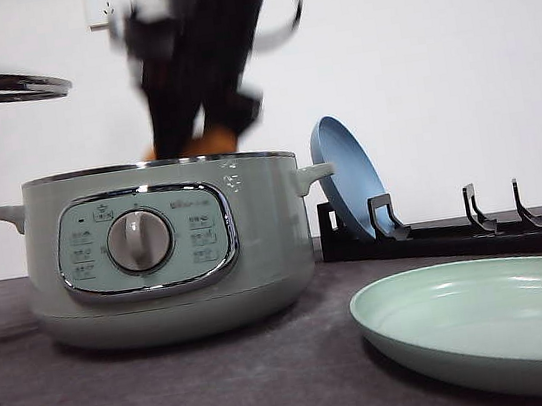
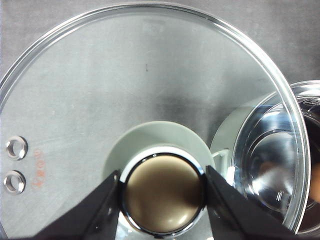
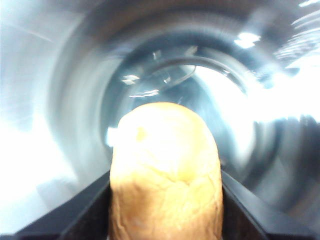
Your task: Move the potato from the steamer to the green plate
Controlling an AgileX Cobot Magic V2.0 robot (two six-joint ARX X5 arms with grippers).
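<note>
The right arm's black gripper (image 3: 165, 200) is clamped on the orange-brown, rough-skinned oval potato (image 3: 166, 175), its two dark fingers (image 3: 85, 210) pressed against either flank of the lump. In the right wrist view the potato's matte skin looks creased and washed pale yellow at its crown by glare, with the shiny metal bowl of the pot blurred behind it. In the front view the same gripper (image 1: 204, 140) reaches down to the chrome rim of the large round pale sage-green electric steamer (image 1: 172, 252), and a sliver of the orange potato (image 1: 210, 143) shows just above that rim, still over the pot's mouth. The arm there is smeared by motion blur.

The left arm's gripper (image 2: 162, 192) is closed on the round chrome-ringed knob (image 2: 162, 192) of the clear glass lid (image 2: 125, 85), one black finger (image 2: 100, 205) on each side; the lid hangs raised to the steamer's left in the front view.

The steamer stands on a dark grey table (image 1: 128, 405), its chrome-framed panel and central dial facing the camera. The wide shallow pale mint-green plate (image 1: 491, 334) lies on the table near its right, apart from it. Behind, a blue plate (image 1: 348, 177) stands tilted in a black dish rack (image 1: 457, 232).
</note>
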